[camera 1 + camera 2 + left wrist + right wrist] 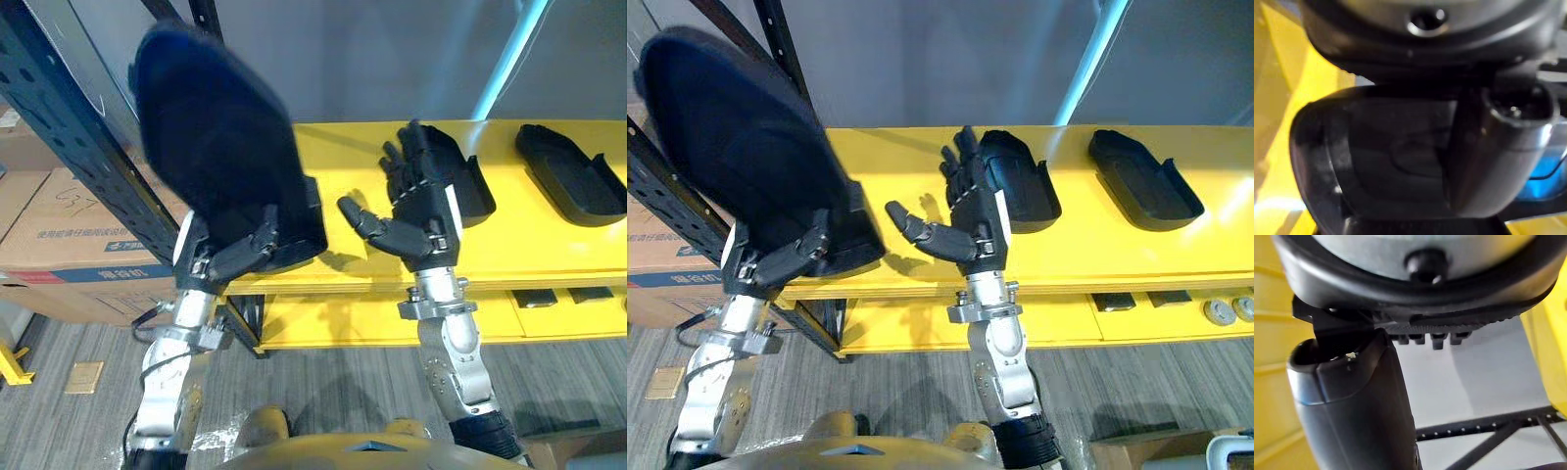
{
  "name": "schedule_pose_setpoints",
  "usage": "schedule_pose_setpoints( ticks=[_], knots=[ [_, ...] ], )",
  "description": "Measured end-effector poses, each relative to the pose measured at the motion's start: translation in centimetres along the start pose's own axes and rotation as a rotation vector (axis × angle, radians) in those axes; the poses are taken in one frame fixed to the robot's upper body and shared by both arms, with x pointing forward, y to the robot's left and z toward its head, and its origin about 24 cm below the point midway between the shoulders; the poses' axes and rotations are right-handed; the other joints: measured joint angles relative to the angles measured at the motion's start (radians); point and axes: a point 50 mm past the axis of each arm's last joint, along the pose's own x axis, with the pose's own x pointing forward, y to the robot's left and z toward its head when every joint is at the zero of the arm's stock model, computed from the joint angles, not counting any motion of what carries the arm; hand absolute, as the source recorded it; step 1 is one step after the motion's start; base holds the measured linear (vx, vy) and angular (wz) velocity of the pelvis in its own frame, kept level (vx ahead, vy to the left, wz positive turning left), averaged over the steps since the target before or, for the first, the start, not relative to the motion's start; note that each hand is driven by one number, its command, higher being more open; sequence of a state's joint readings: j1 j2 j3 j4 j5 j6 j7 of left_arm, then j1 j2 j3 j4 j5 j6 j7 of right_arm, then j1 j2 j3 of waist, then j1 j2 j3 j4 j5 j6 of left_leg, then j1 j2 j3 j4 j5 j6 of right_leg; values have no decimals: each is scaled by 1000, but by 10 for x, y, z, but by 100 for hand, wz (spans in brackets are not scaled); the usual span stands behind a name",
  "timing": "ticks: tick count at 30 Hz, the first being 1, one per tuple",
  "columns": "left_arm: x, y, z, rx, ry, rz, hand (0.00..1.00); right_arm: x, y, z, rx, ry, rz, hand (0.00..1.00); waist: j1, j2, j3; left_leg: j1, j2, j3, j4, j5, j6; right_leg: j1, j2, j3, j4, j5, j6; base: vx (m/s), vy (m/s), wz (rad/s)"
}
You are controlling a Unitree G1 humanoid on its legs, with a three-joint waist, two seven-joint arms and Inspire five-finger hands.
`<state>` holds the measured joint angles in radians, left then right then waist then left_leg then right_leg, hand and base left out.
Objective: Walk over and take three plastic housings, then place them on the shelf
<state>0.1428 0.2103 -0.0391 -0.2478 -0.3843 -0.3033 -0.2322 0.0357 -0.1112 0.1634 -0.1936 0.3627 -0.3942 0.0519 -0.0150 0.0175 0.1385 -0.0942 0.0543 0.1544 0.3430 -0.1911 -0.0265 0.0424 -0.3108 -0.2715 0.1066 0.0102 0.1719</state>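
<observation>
Though fingers hidden, housing [220, 147] in left hand [235, 253]

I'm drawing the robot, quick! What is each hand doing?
Left hand: shut on a black housing.
Right hand: open, holding nothing.

The raised housing [211, 137] blurs at its top — the rightmost housing [578, 181] is cut by the edge.

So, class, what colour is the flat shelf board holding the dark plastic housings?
Yellow shelf board, clearest in the right eye view.
</observation>
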Motion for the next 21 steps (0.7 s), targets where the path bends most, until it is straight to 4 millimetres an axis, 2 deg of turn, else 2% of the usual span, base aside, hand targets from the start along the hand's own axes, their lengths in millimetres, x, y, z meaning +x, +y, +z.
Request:
schedule_pose_setpoints(
  ticks=[2,6,9,11,17,21],
  knots=[
    [4,-5,4,-19,-15,-35,0,-1,-5,1,-13,-1,-19,100,-14,4,0,0,-7,3,2,0,0,11,-3,2,-26,2,3,-18,43,-5],
    [7,-19,5,-48,-19,-112,0,-6,-18,4,-48,4,-60,100,-18,7,-2,12,15,13,-20,12,-19,9,26,10,-26,1,0,-45,-44,-11],
    [8,-23,7,-53,-22,-133,0,-7,-25,8,-69,-8,-77,100,-21,8,-3,34,41,33,-62,29,-39,5,55,31,-39,0,-21,-58,-89,-24],
    [10,-24,11,-49,-32,-117,0,-9,-32,22,-97,-48,-99,100,-32,8,-3,34,52,34,-92,48,-48,-1,70,32,-57,8,-34,-30,-80,-6],
    [10,-11,7,7,42,21,0,-9,-39,43,-164,-105,-84,100,-44,4,-2,68,59,56,-183,101,-62,-23,87,49,-59,20,-39,12,-51,-7],
    [12,2,1,77,110,131,0,-8,-44,42,-179,-69,-90,100,-47,3,-1,86,53,64,-241,132,-63,-34,89,58,-59,25,-45,-2,-7,-2]
  ],
)
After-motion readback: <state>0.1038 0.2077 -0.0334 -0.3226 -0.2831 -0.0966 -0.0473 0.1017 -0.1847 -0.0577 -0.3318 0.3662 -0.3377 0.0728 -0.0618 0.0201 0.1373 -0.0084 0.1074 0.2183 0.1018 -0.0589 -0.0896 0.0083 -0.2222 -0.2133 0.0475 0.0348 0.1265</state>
